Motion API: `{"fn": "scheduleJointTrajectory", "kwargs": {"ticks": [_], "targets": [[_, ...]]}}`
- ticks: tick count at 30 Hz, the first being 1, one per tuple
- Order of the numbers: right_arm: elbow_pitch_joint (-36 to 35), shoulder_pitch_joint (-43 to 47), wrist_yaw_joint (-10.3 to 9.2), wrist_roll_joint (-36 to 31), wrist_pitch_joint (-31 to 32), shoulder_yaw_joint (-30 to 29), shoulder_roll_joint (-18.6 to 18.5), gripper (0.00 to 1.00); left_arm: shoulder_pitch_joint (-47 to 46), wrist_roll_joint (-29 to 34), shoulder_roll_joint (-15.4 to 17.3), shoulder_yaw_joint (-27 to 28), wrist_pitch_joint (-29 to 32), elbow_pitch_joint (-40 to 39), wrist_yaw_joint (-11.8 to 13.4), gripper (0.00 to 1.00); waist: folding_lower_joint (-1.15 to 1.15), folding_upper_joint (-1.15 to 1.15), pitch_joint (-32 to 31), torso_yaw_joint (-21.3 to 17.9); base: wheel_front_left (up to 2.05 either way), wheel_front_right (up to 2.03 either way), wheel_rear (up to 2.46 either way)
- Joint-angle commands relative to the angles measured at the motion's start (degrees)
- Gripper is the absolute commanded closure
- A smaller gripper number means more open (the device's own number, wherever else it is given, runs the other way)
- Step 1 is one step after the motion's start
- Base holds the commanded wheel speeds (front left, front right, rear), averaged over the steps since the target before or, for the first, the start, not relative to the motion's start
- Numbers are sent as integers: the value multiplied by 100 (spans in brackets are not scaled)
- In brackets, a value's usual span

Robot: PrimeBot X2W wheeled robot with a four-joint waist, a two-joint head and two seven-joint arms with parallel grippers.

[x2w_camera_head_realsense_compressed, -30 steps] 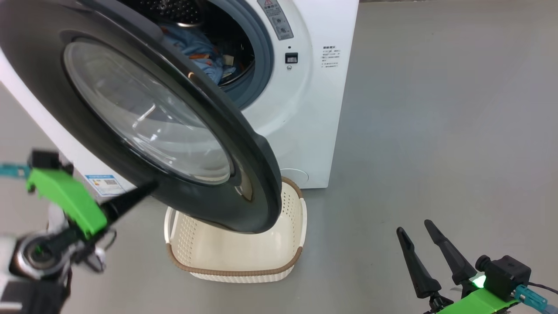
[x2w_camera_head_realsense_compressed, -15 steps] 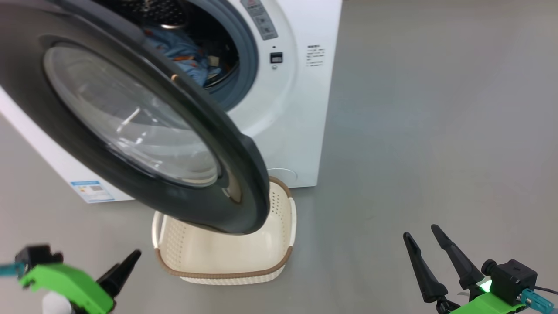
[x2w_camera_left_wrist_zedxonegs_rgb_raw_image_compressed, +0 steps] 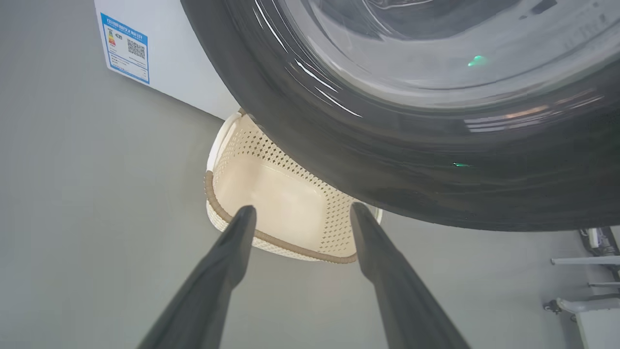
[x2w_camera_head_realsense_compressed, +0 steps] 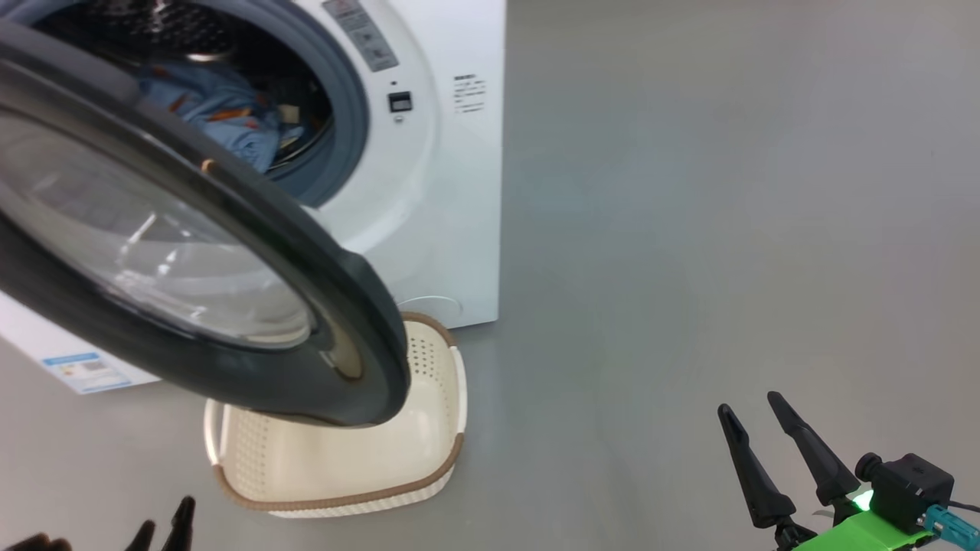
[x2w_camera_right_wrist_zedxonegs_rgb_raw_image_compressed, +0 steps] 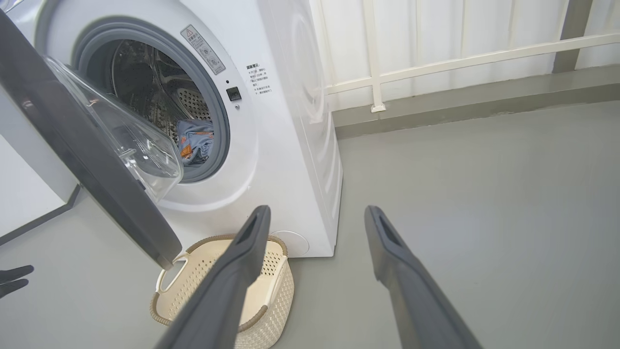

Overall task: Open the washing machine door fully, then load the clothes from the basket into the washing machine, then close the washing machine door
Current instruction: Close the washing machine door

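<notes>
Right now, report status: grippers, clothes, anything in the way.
Left gripper open, empty; right gripper open, empty. Clothes inside washing machine; basket looks empty. Door open, overhanging basket; nothing seen in its path.

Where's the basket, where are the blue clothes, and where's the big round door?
the basket (x2w_camera_head_realsense_compressed: pixel 344 459): head view, on its bare cream bottom.
the clothes (x2w_camera_head_realsense_compressed: pixel 222 107): head view, on the middle of the blue fabric.
the washing machine door (x2w_camera_head_realsense_compressed: pixel 138 245): head view, on its clear glass window.

Smooth grey floor (x2w_camera_head_realsense_compressed: pixel 689 229) meets a white panelled wall (x2w_camera_right_wrist_zedxonegs_rgb_raw_image_compressed: pixel 436 29) with a rail (x2w_camera_right_wrist_zedxonegs_rgb_raw_image_compressed: pixel 484 61).
</notes>
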Motion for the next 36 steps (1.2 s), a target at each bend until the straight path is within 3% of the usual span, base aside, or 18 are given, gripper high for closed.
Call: {"fn": "scheduleJointTrajectory", "kwargs": {"ticks": [1,6,9,15,21,29,36], "targets": [[-120,-4,17,-23,-28,64,-94,0,-74,184,278,133,-233,-11,-15,0,0,0,-5,-163,0,0,0],[-111,-14,17,-6,-28,3,-84,0,21,757,270,-3,-702,194,-15,0,0,0,-26,-312,0,0,0],[-99,-13,17,3,-28,-32,-85,0,57,1391,119,470,-726,105,-15,0,0,0,-44,-344,0,0,0],[-67,-3,17,11,-28,-45,-84,0,482,3088,-564,1519,-730,-427,-15,0,0,0,-99,-375,0,0,0],[-46,15,17,25,-28,-52,-89,0,828,4230,-1266,2181,-730,-1043,-15,0,0,0,-157,-351,0,0,0],[-12,49,17,47,-28,-32,-120,0,1161,4917,-1720,2536,-731,-1444,-15,0,0,0,-256,-326,0,0,0],[-7,85,17,49,-28,-18,-119,0,1216,5115,-1861,2629,-731,-1469,-15,0,0,0,-255,-275,0,0,0]]}}
